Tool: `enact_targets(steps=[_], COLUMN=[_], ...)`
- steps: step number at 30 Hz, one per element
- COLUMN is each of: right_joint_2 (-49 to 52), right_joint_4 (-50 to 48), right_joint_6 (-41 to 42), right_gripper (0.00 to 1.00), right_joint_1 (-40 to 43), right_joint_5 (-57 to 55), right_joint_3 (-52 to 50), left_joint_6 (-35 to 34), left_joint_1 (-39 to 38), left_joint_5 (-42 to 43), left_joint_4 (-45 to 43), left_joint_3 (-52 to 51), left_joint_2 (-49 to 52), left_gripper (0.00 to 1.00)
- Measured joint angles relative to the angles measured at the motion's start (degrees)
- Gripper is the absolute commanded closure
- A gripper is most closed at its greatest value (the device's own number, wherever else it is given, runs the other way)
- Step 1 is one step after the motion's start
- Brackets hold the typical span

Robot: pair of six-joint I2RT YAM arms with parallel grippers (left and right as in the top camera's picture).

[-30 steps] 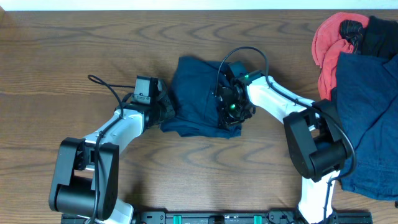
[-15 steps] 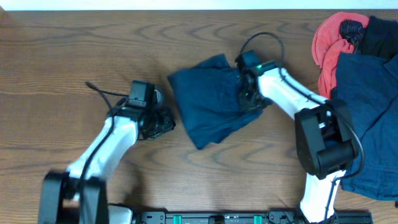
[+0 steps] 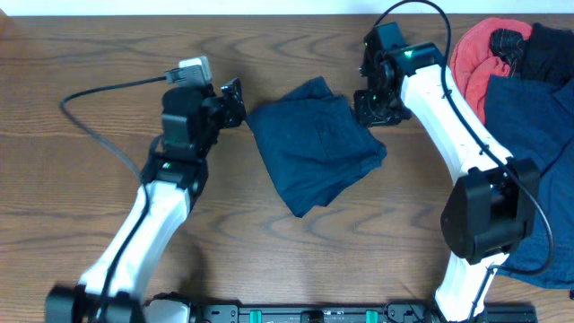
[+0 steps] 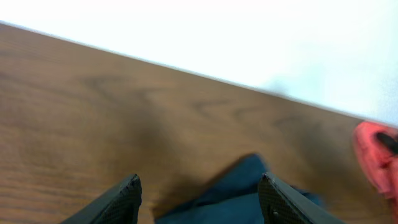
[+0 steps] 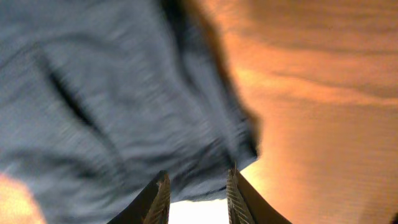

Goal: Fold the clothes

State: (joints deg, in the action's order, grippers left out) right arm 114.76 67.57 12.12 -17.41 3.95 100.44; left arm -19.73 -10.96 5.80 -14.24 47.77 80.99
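hovering just beside the left edge of the shorts, my left claw stands wide with nothing between its fingers. my right claw is at their upper right corner. its gap is narrow, and as far as the blurred wrist view shows, no cloth is pinched in it.

the shorts lie mid-bench as a rumpled, part-folded bundle, askew, with one corner poking toward me. i judge the step to be a fresh grasp for the next fold. to do it well, i'd drop both claws low to the bench and take matching corners. each pinch should catch every layer, and the lift should be even so the bundle doesn't twist further. smoothing the creases first would help the fold sit flat.

my left arm's cable loops over the wood to the left, well apart from the cloth. farther right, a pile waits: a red garment, a black garment and a navy garment. my right arm reaches along its edge, so a wide swing could drag it.
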Motion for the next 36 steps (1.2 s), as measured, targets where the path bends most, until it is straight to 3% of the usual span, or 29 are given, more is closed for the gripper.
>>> enact_targets(steps=[8, 14, 18, 24, 27, 32, 36], right_joint_2=[-0.3, -0.3, -0.3, -0.3, -0.8, -0.8, -0.8], right_joint_4=[1.9, -3.4, -10.4, -22.9, -26.4, -34.3, -39.5], right_joint_6=[0.8, 1.3, 2.2, 3.2, 3.4, 1.9, -1.4], right_gripper=[0.71, 0.70, 0.68, 0.67, 0.63, 0.60, 0.52], right_joint_1=[-3.1, -5.7, -6.4, -6.0, -5.6, -4.7, -2.4], right_joint_5=[3.8, 4.9, 5.0, 5.0, 3.0, -2.4, -5.6], right_joint_3=[-1.8, -10.3, -16.0, -24.6, -25.9, -26.5, -26.6], left_joint_6=[0.7, 0.8, 1.0, 1.7, 1.7, 1.7, 1.6], left_joint_1=[0.0, 0.0, 0.0, 0.0, 0.0, 0.0, 0.0], left_joint_5=[4.8, 8.0, 9.0, 9.8, 10.4, 11.5, 12.0], left_joint_4=[0.2, 4.6, 13.3, 26.5, 32.6, 45.5, 55.0], left_joint_3=[7.1, 14.6, 15.2, 15.7, 16.6, 17.6, 17.6], left_joint_2=[22.3, 29.3, 29.6, 29.5, 29.3, 28.4, 27.9], left_gripper=[0.38, 0.39, 0.44, 0.71, 0.76, 0.75, 0.71])
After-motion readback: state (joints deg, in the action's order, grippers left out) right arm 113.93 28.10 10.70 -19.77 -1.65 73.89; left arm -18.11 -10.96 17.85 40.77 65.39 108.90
